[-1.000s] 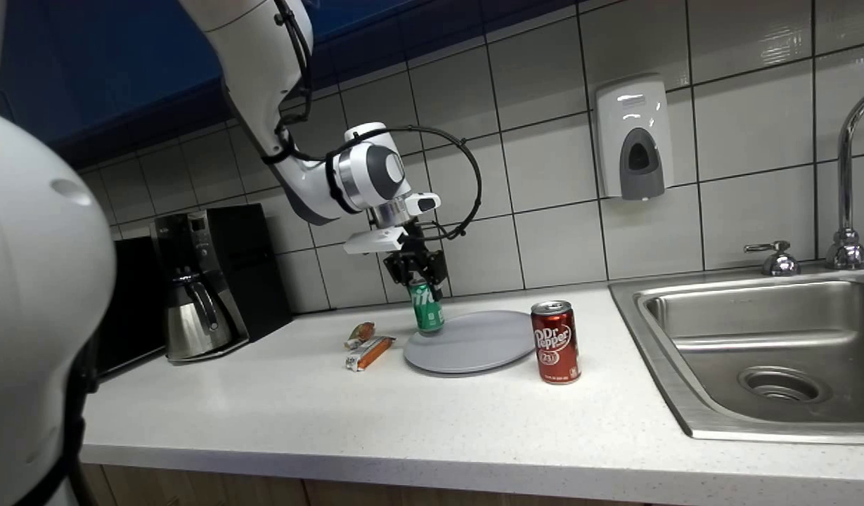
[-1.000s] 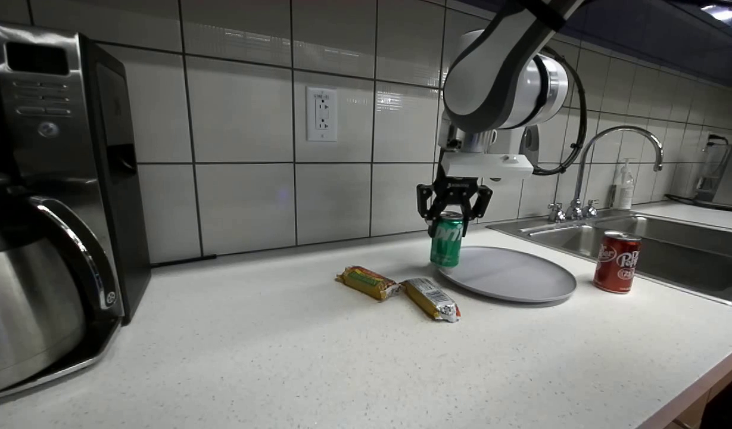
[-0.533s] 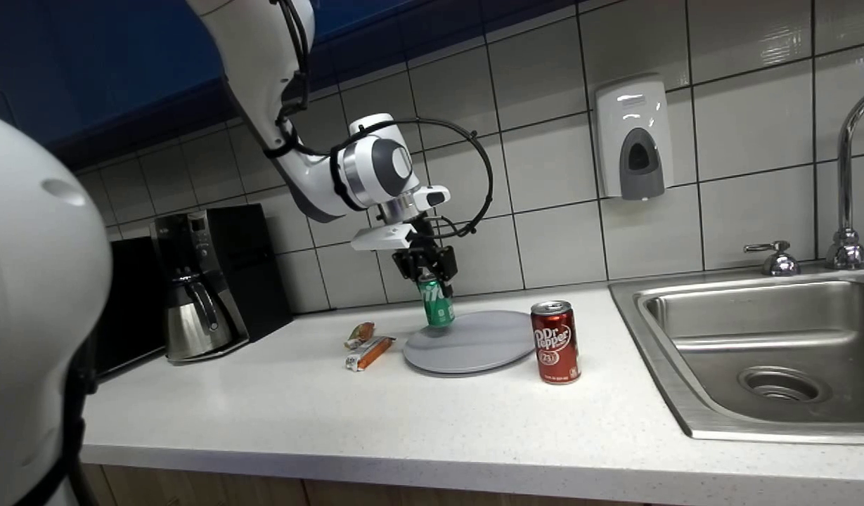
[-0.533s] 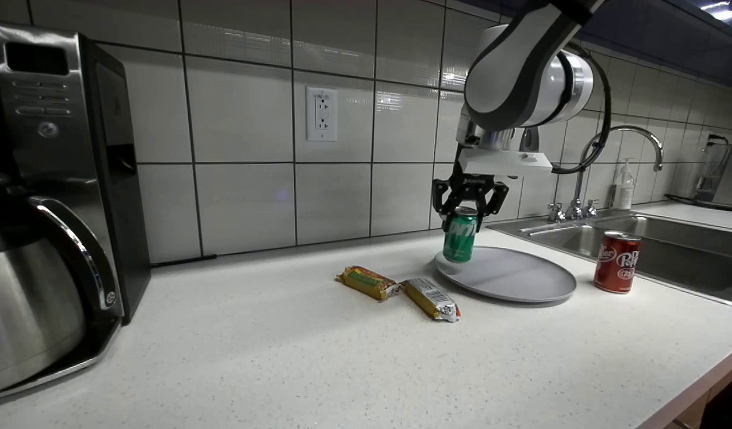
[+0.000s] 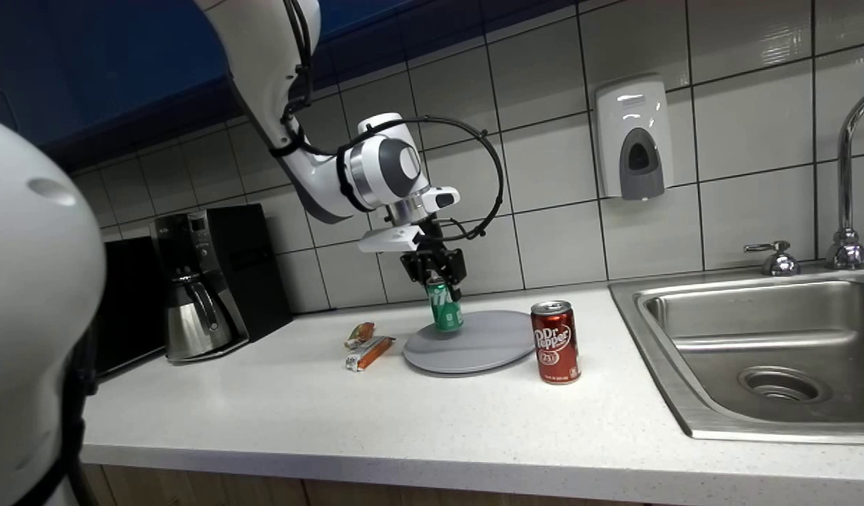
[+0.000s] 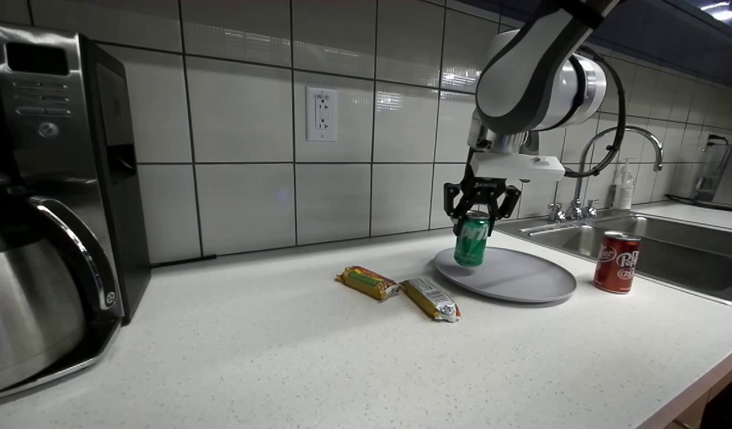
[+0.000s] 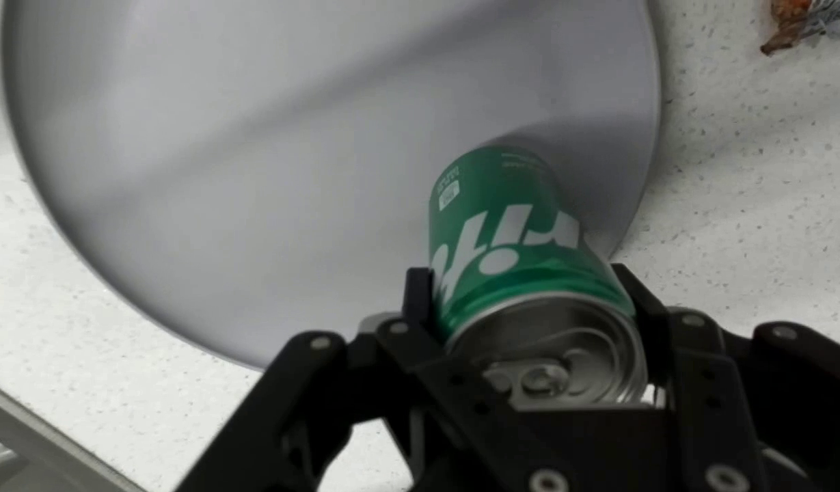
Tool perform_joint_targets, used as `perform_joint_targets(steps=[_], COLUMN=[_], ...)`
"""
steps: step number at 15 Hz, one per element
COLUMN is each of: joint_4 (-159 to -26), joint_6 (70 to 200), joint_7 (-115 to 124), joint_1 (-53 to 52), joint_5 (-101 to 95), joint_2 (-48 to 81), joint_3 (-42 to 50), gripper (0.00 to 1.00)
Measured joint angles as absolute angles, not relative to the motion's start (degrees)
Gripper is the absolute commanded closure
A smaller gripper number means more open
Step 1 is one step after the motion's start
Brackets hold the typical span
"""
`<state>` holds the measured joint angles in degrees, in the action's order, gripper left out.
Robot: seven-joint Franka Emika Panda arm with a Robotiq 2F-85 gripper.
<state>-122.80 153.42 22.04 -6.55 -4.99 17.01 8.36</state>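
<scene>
My gripper [image 6: 474, 231] is shut on the upper part of a green soda can [image 6: 470, 247], one black finger on either side. In the wrist view the can [image 7: 502, 205] leans slightly in the picture, its silver top and pull tab between the fingers [image 7: 418, 297]. Below it lies a round grey plate [image 7: 255, 205]. Both exterior views put the can's base over the plate [image 5: 488, 351], towards the side of the snack bars; whether it rests on the plate I cannot tell. Across the plate, on the counter, a red Dr Pepper can [image 5: 555, 344] stands upright.
Two wrapped bars [image 6: 368, 283] lie beside the plate on the white counter. A coffee maker [image 6: 56, 119] stands at one end, a steel sink [image 5: 656, 379] with a tap at the other. Behind runs the tiled wall with a soap dispenser [image 5: 635, 140].
The gripper has carried the green can rightward in both exterior views, from the plate's edge to further over it. Over the last half second the can has come down slightly.
</scene>
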Motion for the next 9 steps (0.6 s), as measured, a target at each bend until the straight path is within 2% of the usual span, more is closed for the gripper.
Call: perform_joint_targets(steps=[9], joint_4=[-123.01], joint_6=[153.16], joint_7=[22.04], joint_1=[-5.33], joint_5=[-4.78], joint_2=[17.76], joint_3=[8.36], gripper=[0.62])
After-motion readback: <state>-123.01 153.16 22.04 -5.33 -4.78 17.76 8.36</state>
